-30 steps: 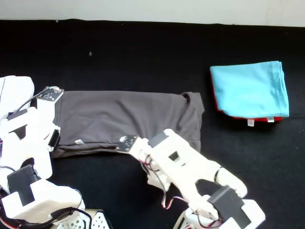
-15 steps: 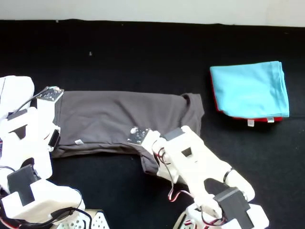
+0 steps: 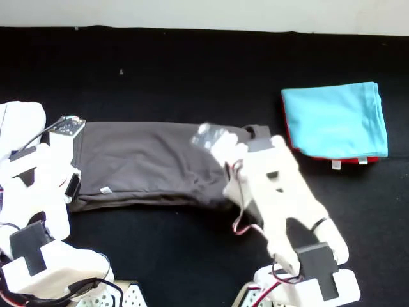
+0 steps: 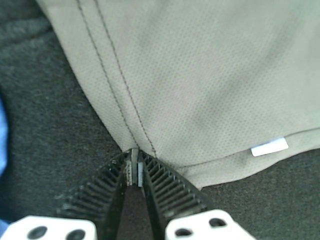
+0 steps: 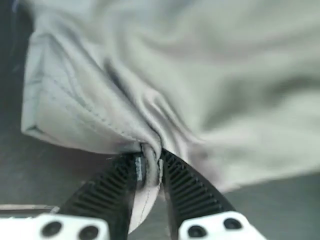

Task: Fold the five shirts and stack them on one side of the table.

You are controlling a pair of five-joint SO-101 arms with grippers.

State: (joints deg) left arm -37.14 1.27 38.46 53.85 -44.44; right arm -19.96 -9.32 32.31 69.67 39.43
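Grey shirt lying lengthwise across the black table. Left gripper is clamped on the stitched hem at 1 end. Right gripper is clamped on a bunched fold toward the other end. Beyond that end, close by, lies a folded blue shirt on a red shirt.

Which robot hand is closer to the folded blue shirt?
The right hand, gripping the grey shirt near the end that faces the blue shirt. The left hand grips its far end.
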